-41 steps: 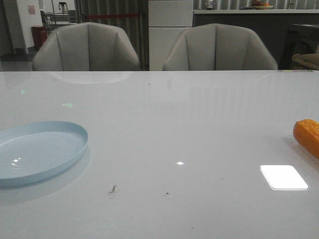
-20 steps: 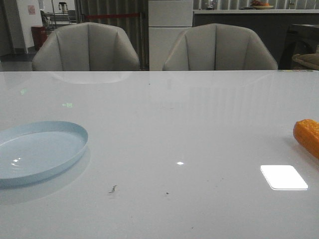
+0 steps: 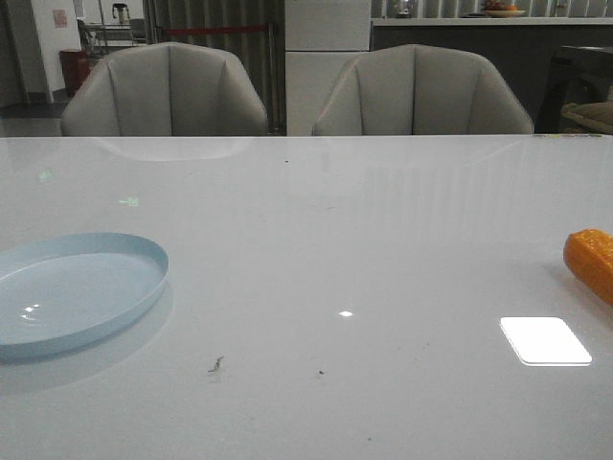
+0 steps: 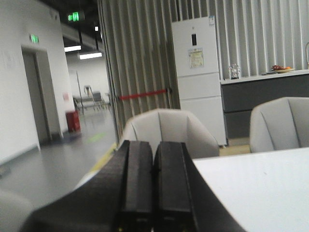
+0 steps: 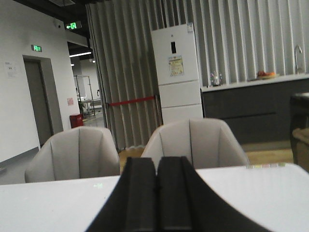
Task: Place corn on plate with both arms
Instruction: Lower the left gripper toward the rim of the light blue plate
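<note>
The pale blue plate [image 3: 72, 292] lies on the white table [image 3: 316, 249] at the near left, partly cut by the frame edge. The orange corn [image 3: 591, 261] lies at the right edge of the front view, only its blunt end showing. Neither gripper shows in the front view. My left gripper [image 4: 154, 145] is shut and empty, its black fingers pressed together, pointing level over the table's edge. My right gripper [image 5: 156, 161] is shut and empty too, pointing level over the table towards the chairs. Neither wrist view shows the plate or the corn.
Two grey chairs [image 3: 165, 91] [image 3: 421, 91] stand behind the table's far edge. A bright light reflection [image 3: 545, 340] lies on the table near the corn. A white fridge [image 5: 176, 72] and a dark counter [image 5: 251, 108] stand farther back.
</note>
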Robot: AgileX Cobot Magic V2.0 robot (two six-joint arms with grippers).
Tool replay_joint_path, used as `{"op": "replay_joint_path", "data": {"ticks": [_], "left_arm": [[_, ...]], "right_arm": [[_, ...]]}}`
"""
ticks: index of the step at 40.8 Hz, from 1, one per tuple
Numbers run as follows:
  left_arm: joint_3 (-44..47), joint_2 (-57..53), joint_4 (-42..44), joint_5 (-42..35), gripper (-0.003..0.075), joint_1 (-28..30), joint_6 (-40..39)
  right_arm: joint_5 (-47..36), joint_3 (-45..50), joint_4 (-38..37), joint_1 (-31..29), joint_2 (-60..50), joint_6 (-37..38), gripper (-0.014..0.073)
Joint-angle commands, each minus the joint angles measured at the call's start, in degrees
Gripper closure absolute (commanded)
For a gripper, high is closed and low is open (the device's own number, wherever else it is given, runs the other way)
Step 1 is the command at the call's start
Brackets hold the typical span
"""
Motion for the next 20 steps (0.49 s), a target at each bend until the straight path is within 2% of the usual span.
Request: {"op": "replay_joint_path", "data": {"ticks": [1,7,12,20], "left_arm": [[-8.8,4.9,3.6,-0.6,0.0634,0.1,-0.3],[-18.3,14.5,3.6,4.5,0.0634,0.1,-0.3],[-22.1,22.0,3.6,7.8,0.0634,0.1,-0.3],[-22.4,32.9,2.8,8.1,0.0629,0.1,-0.3]], "right_arm": [[1.2,-9.7,-5.5,-0.3,4.1,-0.6,0.0566],[8.9,-19.8,-9.3,-0.3,13.6,-0.6,0.0566],[13.5,-24.2,-9.7,-0.3,23.1,-0.6,0.0566],[13.1,-24.8,-9.7,-0.3,37.1,-0.6,0.0566]]}}
